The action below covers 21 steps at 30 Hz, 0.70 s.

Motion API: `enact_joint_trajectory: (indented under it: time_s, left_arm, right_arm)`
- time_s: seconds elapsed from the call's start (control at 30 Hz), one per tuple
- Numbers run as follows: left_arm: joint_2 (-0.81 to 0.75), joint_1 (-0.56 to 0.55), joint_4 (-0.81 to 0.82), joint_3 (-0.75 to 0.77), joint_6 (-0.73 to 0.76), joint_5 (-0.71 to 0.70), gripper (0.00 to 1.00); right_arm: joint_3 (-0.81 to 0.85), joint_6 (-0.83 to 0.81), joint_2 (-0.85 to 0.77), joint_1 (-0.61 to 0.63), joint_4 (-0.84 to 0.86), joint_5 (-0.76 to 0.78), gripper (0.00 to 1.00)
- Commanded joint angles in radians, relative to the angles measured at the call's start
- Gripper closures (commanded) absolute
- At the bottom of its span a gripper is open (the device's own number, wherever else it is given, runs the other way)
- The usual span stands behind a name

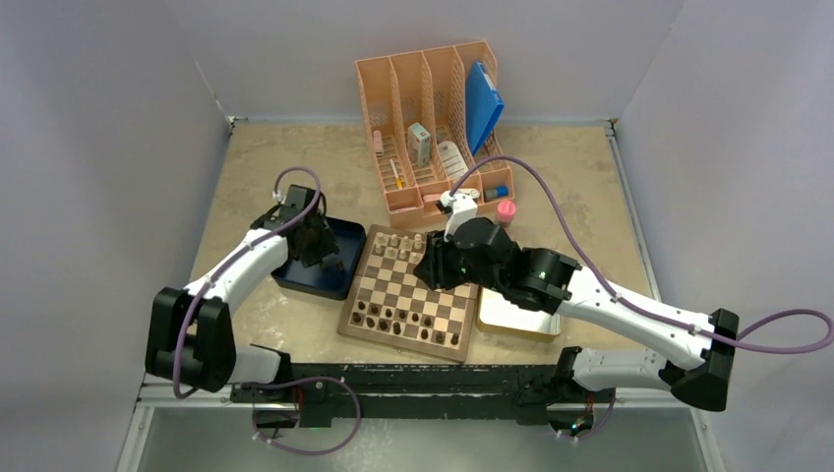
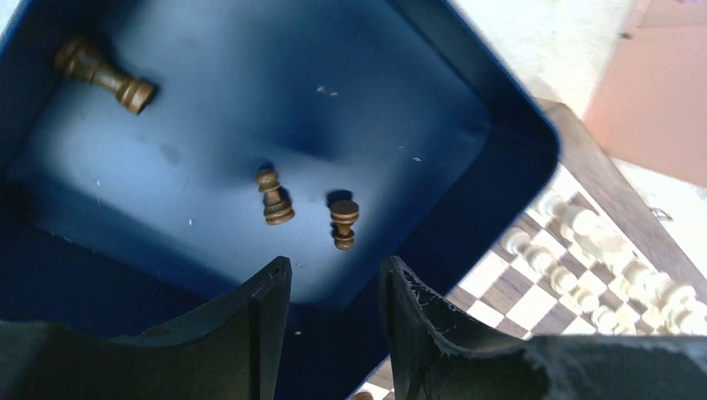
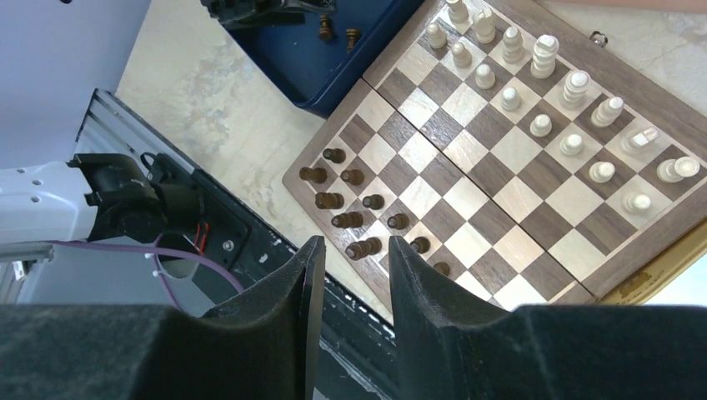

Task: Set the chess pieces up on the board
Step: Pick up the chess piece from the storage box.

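The board (image 1: 405, 345) lies at the table's middle. Several dark chess pieces (image 1: 393, 320) stand on its near rows, seen closer in the right wrist view (image 3: 348, 220). Pale pieces (image 3: 542, 92) fill the far rows. Three more dark pieces lie in the dark blue tray (image 2: 250, 100): one at the far left (image 2: 104, 73) and two side by side (image 2: 273, 197) (image 2: 343, 223). My left gripper (image 2: 333, 279) hangs over the tray just short of those two, open and empty. My right gripper (image 3: 354, 250) hovers above the board's far right part, open, holding nothing.
The blue tray (image 1: 305, 278) touches the board's left side. A peach file organizer (image 1: 433, 118) with a blue folder stands behind the board, with a pink-capped item (image 1: 506, 209) beside it. A pale flat tin (image 1: 516, 317) lies right of the board under my right arm.
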Motion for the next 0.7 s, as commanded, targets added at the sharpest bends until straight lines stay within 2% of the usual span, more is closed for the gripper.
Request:
enact_joint_trajectory:
  time_s: [0.0,0.33,0.67]
  left_arm:
    - [0.044,-0.002,-0.055,0.032,-0.243,-0.060,0.57]
    - [0.152,-0.003,-0.035,0.035,-0.365,-0.039,0.59]
    - [0.203,-0.004,0.025,0.029,-0.333,-0.017,0.59]
  right_arm:
    - [-0.017,-0.060,-0.013,0.004,0.071,0.003,0.64]
    - [-0.029,-0.098,-0.019,0.005,0.092,-0.021,0.64]
    - [-0.035,-0.110,0.009,0.005,0.114,-0.028,0.65]
